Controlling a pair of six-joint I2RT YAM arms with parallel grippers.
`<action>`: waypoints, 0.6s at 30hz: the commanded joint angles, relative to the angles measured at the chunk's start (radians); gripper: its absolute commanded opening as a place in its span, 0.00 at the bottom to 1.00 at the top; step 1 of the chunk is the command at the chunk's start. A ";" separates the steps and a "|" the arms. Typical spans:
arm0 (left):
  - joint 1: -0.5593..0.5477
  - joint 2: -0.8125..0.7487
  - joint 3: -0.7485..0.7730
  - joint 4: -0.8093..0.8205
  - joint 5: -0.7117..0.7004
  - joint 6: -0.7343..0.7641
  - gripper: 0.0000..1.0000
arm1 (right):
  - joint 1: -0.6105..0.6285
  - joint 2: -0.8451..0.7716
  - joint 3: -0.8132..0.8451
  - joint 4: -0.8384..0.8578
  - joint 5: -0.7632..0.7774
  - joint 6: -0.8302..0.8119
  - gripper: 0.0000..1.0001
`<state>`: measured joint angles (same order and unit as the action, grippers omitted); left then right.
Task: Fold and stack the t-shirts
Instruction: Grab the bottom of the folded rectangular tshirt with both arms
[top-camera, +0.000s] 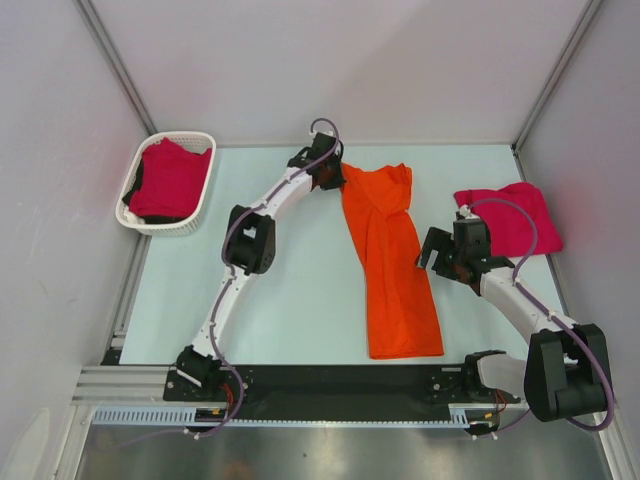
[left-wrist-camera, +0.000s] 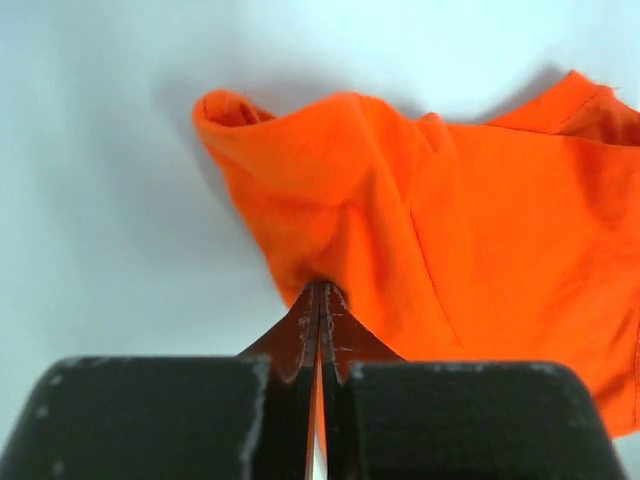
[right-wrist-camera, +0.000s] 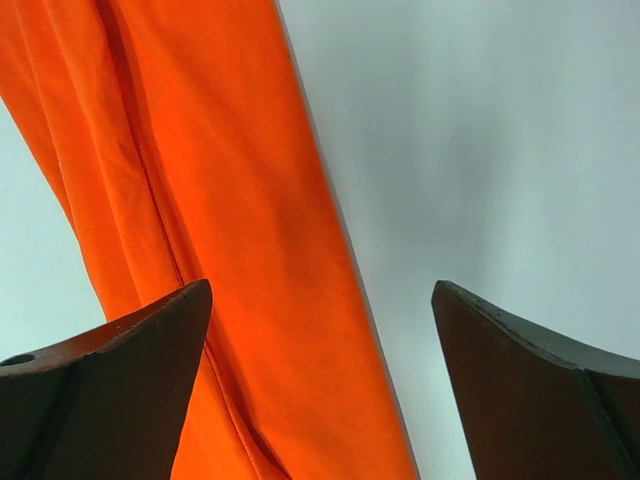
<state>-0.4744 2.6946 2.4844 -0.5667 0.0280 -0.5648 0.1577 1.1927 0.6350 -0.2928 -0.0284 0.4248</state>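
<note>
The bright orange t-shirt lies folded lengthwise as a long strip down the middle of the table. My left gripper is at its far left corner, shut on the orange cloth, which bunches up just past the closed fingertips. My right gripper is open and empty, hovering at the strip's right edge, with one finger over the cloth. A crimson-pink t-shirt lies folded at the right side of the table. Another crimson-pink one fills the basket.
The white lattice basket stands at the far left corner of the table. Grey walls enclose the table on three sides. The black rail with the arm bases runs along the near edge.
</note>
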 joint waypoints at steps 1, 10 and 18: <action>0.005 -0.193 -0.186 0.138 0.154 0.020 0.10 | 0.000 -0.060 0.017 -0.022 0.013 -0.008 0.99; 0.003 -0.790 -1.063 0.450 0.265 -0.046 0.59 | -0.033 -0.261 0.003 -0.132 0.056 0.048 0.99; -0.168 -0.996 -1.469 0.479 0.320 -0.127 0.59 | -0.052 -0.323 -0.043 -0.207 -0.065 0.132 0.98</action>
<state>-0.5411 1.7271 1.1439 -0.1249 0.2901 -0.6239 0.1116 0.8875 0.6064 -0.4309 -0.0254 0.5018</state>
